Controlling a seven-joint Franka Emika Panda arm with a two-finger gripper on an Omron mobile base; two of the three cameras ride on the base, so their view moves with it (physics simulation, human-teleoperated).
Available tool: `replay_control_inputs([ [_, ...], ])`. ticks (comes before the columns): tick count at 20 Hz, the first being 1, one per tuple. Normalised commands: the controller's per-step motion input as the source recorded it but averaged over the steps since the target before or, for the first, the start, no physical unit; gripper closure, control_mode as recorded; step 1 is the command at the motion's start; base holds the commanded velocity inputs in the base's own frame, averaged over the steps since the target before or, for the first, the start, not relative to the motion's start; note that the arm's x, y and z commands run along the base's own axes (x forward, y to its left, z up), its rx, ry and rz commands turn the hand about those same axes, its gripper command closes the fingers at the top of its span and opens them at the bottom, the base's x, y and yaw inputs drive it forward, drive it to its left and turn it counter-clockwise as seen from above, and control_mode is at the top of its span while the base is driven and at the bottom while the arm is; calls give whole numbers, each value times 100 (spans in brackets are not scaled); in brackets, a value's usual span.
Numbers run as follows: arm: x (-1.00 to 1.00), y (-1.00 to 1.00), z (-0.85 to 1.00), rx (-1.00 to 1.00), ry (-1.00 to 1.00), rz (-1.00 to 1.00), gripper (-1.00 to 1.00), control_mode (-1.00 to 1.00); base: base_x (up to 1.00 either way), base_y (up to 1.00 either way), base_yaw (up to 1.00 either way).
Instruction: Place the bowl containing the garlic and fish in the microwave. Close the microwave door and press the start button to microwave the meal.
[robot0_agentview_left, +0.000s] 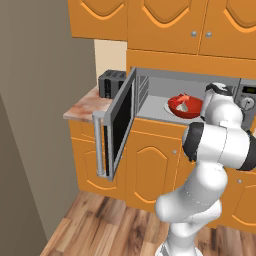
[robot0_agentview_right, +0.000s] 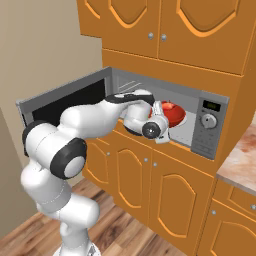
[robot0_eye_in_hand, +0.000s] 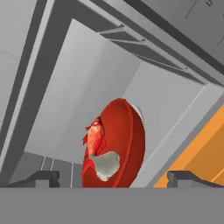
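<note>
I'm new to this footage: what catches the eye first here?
The red bowl with the fish and garlic sits inside the open microwave. Its door swings wide to the left, and the gripper, open, is just in front of the bowl.

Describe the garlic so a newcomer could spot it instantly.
Find the open microwave under the orange cabinets; a red bowl sits on its white turntable. Inside the bowl, beside a red-orange fish, lies the garlic: the one pale, whitish-grey lump.
</note>
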Motion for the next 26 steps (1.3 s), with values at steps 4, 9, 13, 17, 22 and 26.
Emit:
replay_control_inputs([
  [4,-100,13,84,-24,11,29,-100,-100,0,0,0],
  [9,-100,11,99,-26,22,29,-100,-100,0,0,0],
  [13,-100,8,100,-23,25,27,-100,-100,0,0,0],
  [17,-100,38,88,-29,24,25,-100,-100,0,0,0],
  [22,-100,84,74,-42,7,26,-100,-100,0,0,0],
  [26,-100,100,48,-51,-6,17,-100,-100,0,0,0],
])
